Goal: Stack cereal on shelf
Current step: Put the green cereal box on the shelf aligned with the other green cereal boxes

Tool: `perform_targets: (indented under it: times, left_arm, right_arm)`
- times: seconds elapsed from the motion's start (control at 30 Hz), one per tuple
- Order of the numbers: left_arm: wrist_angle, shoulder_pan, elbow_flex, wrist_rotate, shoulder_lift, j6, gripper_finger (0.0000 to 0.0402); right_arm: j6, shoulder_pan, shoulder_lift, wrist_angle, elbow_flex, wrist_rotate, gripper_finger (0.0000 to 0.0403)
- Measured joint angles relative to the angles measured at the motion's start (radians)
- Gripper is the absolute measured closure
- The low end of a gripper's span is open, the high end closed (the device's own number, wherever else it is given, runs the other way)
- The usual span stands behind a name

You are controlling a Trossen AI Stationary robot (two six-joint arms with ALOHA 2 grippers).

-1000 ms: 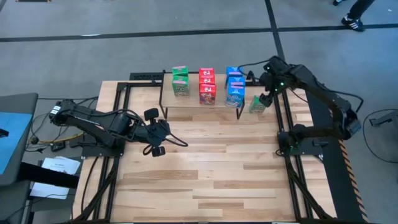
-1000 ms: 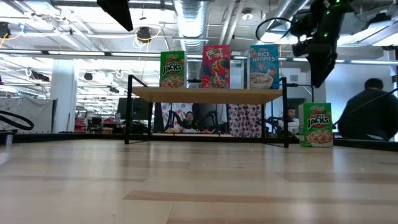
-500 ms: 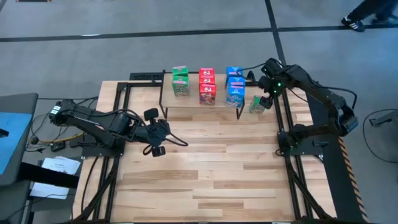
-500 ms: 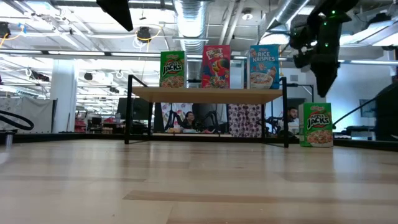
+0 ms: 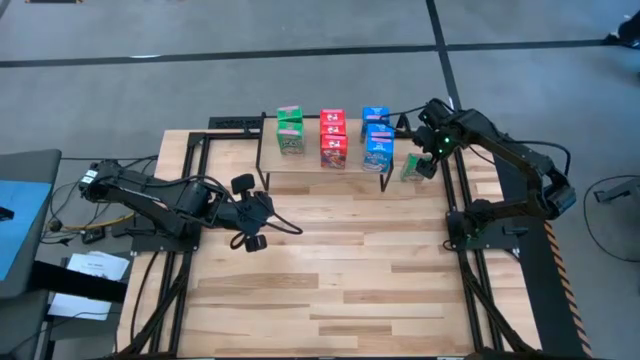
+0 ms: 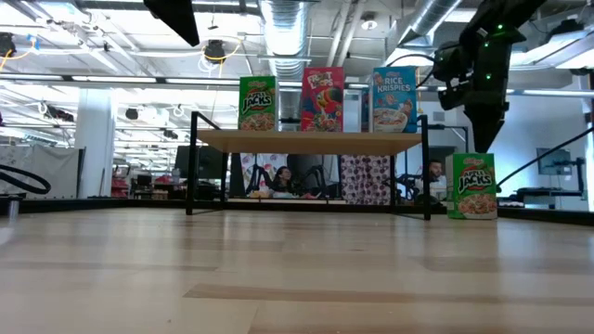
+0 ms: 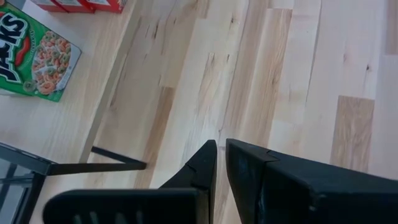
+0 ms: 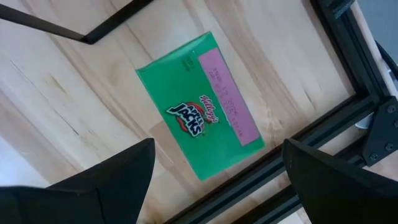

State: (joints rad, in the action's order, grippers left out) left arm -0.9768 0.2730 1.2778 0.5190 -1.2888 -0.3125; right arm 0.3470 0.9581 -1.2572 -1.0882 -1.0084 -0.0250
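Nearest to us, the left gripper [image 5: 252,214] is held high over the slatted light-wood table [image 5: 330,270], its dark fingers [image 7: 205,168] pressed together on nothing; this arm waits.

Farther back stands the low light-wood shelf on thin black legs [image 6: 306,141], carrying small printed cereal boxes in three rows: green [image 5: 290,130], red [image 5: 333,138] and blue [image 5: 377,140].

At the shelf's right end, one small green cereal box [image 6: 472,186] stands upright on the table, just beside the shelf leg and near the black frame rail. The right gripper [image 5: 432,143] hangs directly above it, fingers [image 8: 112,180] spread wide to either side of the box top and touching nothing.

We judge that the step in hand is picking up this stray green box. Next, the gripper needs to drop straight down, close on the box's sides, then lift it clear of the shelf edge and carry it over to the green row.
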Motion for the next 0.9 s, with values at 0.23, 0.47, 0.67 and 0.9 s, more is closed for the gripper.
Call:
perform_targets:
  times: [0.23,0.47,0.67,0.9]
  left_arm:
    - [0.000,0.000,0.000,0.000,0.000,-0.006,0.0377]
    - [0.000,0.000,0.000,0.000,0.000,-0.012,0.0377]
    - [0.000,0.000,0.000,0.000,0.000,-0.017,0.0377]
    - [-0.001,0.000,0.000,0.000,0.000,-0.017,0.0377]
  right_arm:
    - [0.005,0.000,0.000,0.001,0.000,0.000,0.0029]
    - [0.022,0.000,0.000,0.002,0.000,0.000,0.0029]
    - [0.023,0.000,0.002,-0.001,0.000,0.001,0.0029]
    - [0.025,0.002,0.061,0.000,-0.008,0.016,0.0029]
